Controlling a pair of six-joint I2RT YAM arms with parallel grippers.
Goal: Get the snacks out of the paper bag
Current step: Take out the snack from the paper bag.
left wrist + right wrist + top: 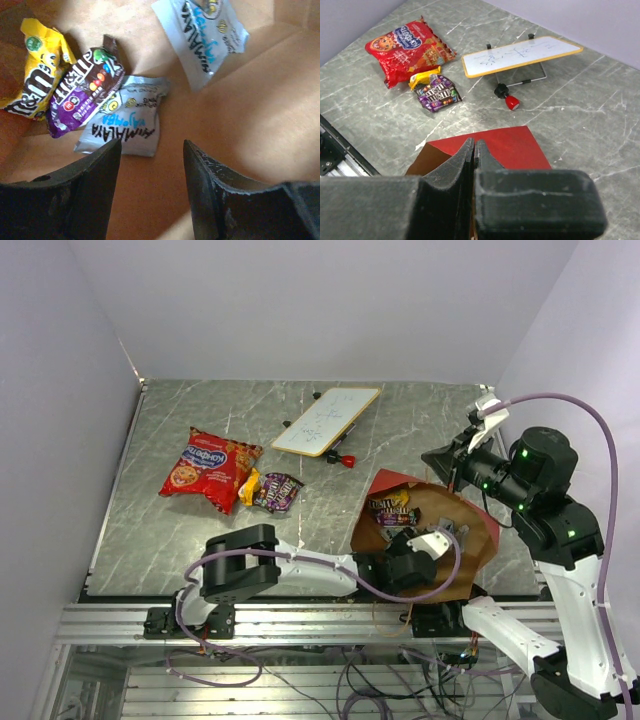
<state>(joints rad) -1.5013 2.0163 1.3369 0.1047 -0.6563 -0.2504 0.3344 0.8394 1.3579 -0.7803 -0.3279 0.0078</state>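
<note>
The red paper bag (470, 515) lies open at the front right, its kraft inside (240, 115) showing. My left gripper (151, 150) is inside it, open and empty, just short of a light blue packet (125, 122). A purple-brown packet (85, 92), a yellow packet (37, 75) and a second light blue packet (205, 35) lie further in. My right gripper (474, 145) is shut, high above the bag. The red chip bag (208, 468), a yellow packet (249, 485) and a purple packet (278, 492) lie on the table to the left.
A white board with scribbles (327, 420) stands on a small stand at the back middle, with a red-and-black marker (343, 459) just in front of it. The left arm (300, 575) stretches along the table's near edge toward the bag.
</note>
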